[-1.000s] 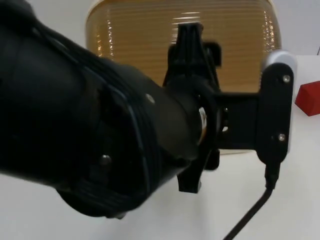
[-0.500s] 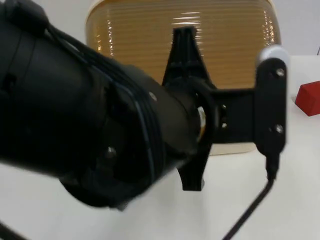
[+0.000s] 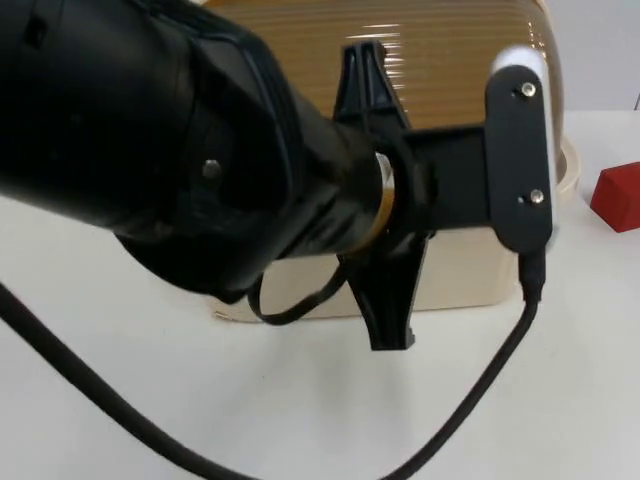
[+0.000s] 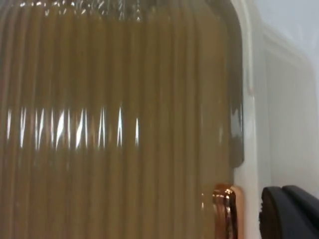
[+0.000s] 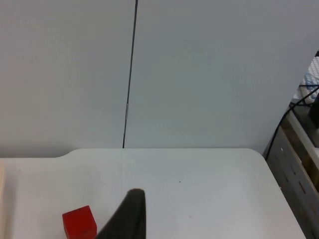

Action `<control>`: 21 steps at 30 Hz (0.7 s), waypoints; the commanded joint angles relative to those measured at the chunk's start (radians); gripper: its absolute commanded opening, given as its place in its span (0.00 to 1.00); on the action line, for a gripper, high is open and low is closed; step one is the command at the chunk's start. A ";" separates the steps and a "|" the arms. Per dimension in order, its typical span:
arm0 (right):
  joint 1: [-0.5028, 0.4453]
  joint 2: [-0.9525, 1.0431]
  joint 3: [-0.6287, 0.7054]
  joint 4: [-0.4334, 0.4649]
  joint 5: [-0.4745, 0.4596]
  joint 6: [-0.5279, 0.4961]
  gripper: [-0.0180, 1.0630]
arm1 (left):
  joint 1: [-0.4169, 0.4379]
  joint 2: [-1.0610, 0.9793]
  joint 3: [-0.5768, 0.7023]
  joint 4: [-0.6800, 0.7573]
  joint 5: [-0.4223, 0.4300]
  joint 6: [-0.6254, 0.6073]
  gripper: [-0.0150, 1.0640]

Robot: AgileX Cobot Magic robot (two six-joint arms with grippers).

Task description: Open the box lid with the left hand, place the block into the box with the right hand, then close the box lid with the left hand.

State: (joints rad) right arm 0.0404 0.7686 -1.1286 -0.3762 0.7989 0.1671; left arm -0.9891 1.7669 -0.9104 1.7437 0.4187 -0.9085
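Since a second ago, the amber ribbed lid (image 3: 450, 60) has stayed over the cream box (image 3: 470, 270), and the left arm has turned a little. The left gripper (image 3: 375, 120) is pressed against the lid by its copper latch (image 4: 225, 209); its fingers are shut. The red block (image 3: 618, 195) sits on the white table (image 3: 300, 410) just beside the box's right edge, with open room around it. The right gripper (image 5: 127, 219) waits above the table near the block; its opening cannot be judged.

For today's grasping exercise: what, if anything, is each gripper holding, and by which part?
Left gripper at the box lid: hold cannot be told. Right gripper holds nothing; the red block lies on the table.
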 commanded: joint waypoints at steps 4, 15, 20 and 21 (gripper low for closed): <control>0.004 -0.004 -0.005 -0.007 -0.010 0.001 0.98 | 0.003 0.039 -0.005 0.001 -0.018 0.030 0.01; 0.004 -0.004 -0.005 -0.007 -0.010 0.002 0.98 | 0.077 0.048 -0.034 0.001 -0.035 0.045 0.01; 0.004 -0.004 -0.005 -0.007 -0.010 0.002 0.98 | 0.082 0.048 -0.036 0.001 -0.040 0.070 0.01; 0.004 -0.004 -0.005 -0.007 -0.010 0.002 0.98 | 0.084 0.048 -0.036 0.001 -0.040 0.070 0.01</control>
State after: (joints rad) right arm 0.0404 0.7686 -1.1286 -0.3762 0.7989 0.1671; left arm -0.9115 1.8140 -0.9401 1.7437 0.3833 -0.8419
